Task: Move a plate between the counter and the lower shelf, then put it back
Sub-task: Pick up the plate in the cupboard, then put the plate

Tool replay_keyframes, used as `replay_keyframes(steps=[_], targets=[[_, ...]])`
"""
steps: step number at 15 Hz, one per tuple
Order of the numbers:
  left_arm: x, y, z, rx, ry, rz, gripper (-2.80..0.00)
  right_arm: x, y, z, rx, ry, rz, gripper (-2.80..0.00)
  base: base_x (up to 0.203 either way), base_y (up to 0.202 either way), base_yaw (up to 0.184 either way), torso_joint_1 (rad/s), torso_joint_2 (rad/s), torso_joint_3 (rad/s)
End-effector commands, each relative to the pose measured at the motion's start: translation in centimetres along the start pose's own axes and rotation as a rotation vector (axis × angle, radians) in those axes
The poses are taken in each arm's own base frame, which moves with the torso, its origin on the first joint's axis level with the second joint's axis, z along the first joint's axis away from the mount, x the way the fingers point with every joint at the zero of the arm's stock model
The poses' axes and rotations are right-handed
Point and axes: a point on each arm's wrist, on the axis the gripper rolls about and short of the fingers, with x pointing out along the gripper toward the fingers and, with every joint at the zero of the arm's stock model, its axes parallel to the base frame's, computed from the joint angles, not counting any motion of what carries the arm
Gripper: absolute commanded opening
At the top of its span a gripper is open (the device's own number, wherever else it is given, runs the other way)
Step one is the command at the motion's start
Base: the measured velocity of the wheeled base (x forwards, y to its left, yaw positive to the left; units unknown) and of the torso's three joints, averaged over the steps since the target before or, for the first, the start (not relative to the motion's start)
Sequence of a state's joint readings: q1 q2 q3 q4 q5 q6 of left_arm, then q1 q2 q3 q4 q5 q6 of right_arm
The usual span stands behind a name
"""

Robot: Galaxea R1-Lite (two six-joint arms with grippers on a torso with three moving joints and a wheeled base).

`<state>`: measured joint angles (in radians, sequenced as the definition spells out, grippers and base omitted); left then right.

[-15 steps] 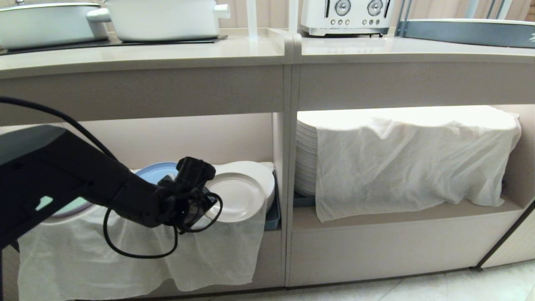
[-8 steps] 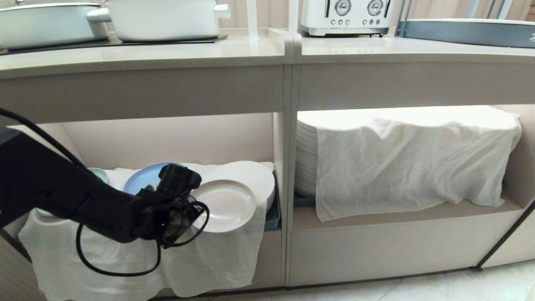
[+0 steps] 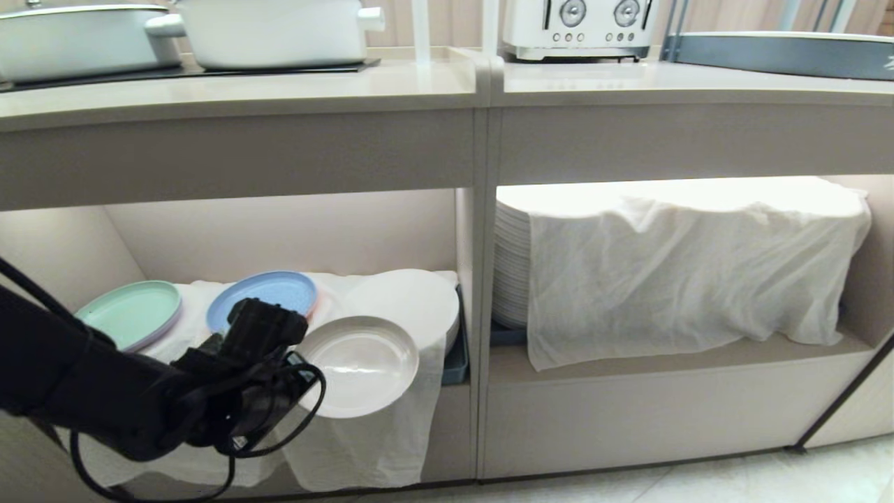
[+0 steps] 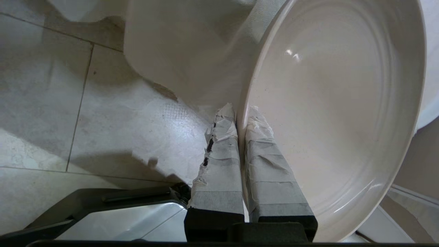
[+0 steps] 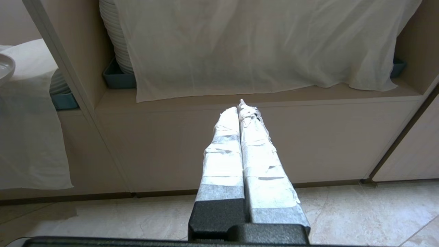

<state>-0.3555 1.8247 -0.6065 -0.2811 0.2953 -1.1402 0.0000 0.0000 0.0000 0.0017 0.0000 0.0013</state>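
Gripping by its near rim, the left gripper (image 4: 240, 115) is clamped on the round, shallow, cream-beige plate (image 3: 357, 365); in the left wrist view one taped finger is seen inside the dish and the other under it, the rim pinched between them. The plate is carried clear of the beige open lower shelf (image 3: 656, 360), out in front of the left cubby's edge and over the white cloth (image 3: 363, 440) that hangs down there, with floor tiles visible below it in the wrist view. From the claw the plate extends toward the robot's right and toward the shelf front, its face tilted somewhat toward the head camera, not level. The long light beige counter (image 3: 314, 87) lies directly above and behind, its thick front edge overhanging the cubby. The coming move is judged to turn on that overhang: the plate must be brought outward past the edge before it is raised. A mint-green plate (image 3: 129, 312) and a blue plate (image 3: 269, 292) are left on the cloth in the cubby. The right gripper (image 5: 241, 113) is closed on nothing, parked low before the right cubby, well apart from the plate.
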Motion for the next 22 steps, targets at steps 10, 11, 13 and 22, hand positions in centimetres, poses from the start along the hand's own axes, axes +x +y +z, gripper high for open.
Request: replay_keyframes(steps=[10,11,13,22], targets=[[-6.5,7.6,-3.0,0.062,0.024,-0.063,-2.8,0.0,0.0,0.0,0.0,0.0,0.0,-2.8,0.0,0.0,0.0,0.0,0.0,0.0],[-6.9,8.1,-3.0,0.064,0.017,-0.074,-2.8,0.0,0.0,0.0,0.0,0.0,0.0,-2.8,0.0,0.0,0.0,0.0,0.0,0.0],[-7.6,8.9,-3.0,0.066,0.009,-0.084,-2.8,0.0,0.0,0.0,0.0,0.0,0.0,-2.8,0.0,0.0,0.0,0.0,0.0,0.0],[-7.8,13.1,0.0,0.097,-0.01,-0.036,-2.8,0.0,0.0,0.0,0.0,0.0,0.0,-2.8,0.0,0.0,0.0,0.0,0.0,0.0]])
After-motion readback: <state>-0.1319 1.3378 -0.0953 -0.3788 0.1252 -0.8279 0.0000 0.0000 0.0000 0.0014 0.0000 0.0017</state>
